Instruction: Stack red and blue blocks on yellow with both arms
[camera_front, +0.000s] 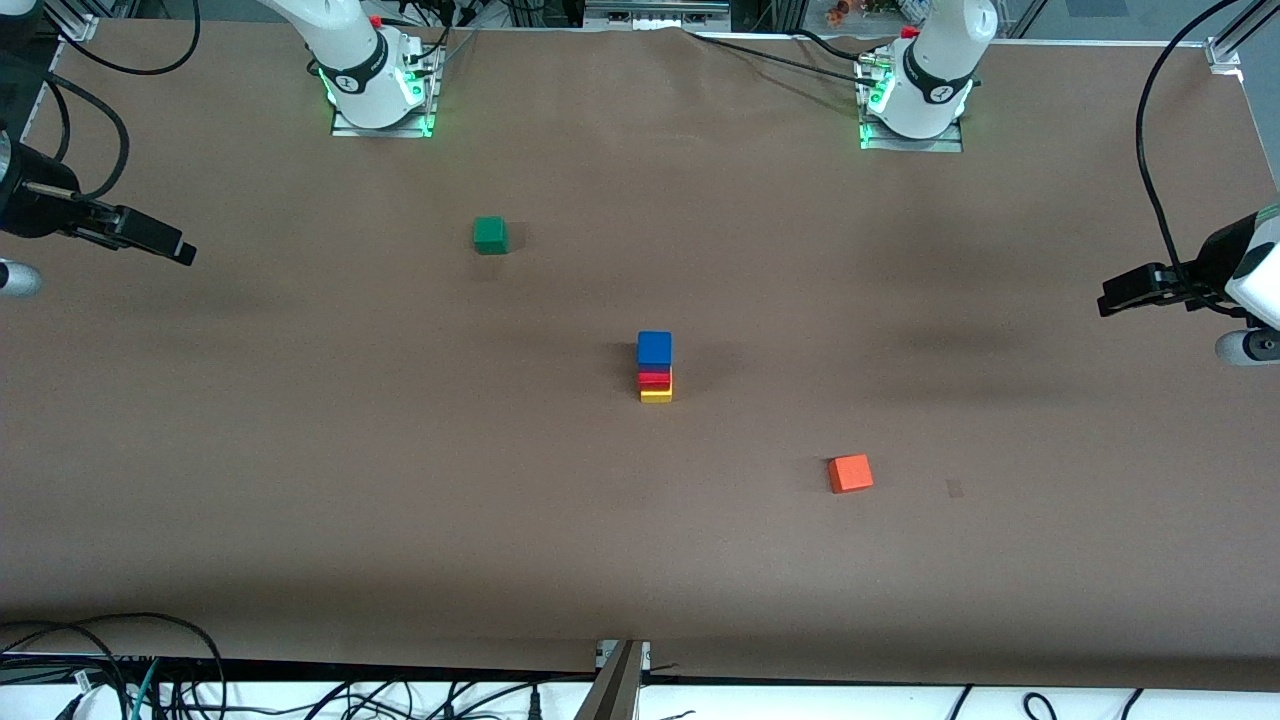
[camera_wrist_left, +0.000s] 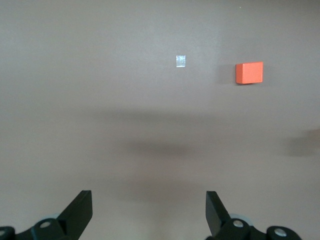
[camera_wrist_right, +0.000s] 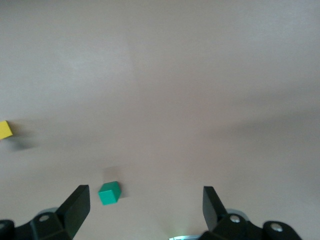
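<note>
In the middle of the brown table (camera_front: 300, 450) stands a little tower, and it is the landmark here. The yellow cube (camera_front: 656, 396) sits on the table at the bottom, the red block (camera_front: 655, 378) sits on top of it, and the blue block (camera_front: 654, 348) sits on top of the red one. The three line up neatly, so the tower looks steady and the job looks finished. The green cube (camera_front: 490, 235) lies farther from the front camera than the tower, toward the right arm's end of the table. The orange cube (camera_front: 850, 473) lies nearer to the front camera than the tower, toward the left arm's end. Those two are not part of the job, so they sit well apart from the tower. The left gripper (camera_wrist_left: 149, 212) hangs up high over the left arm's end of the table, spread wide with nothing in it. The right gripper (camera_wrist_right: 146, 207) hangs up high over the right arm's end, also spread wide with nothing in it. Both are well away from the tower, likely so they cannot bump it.
</note>
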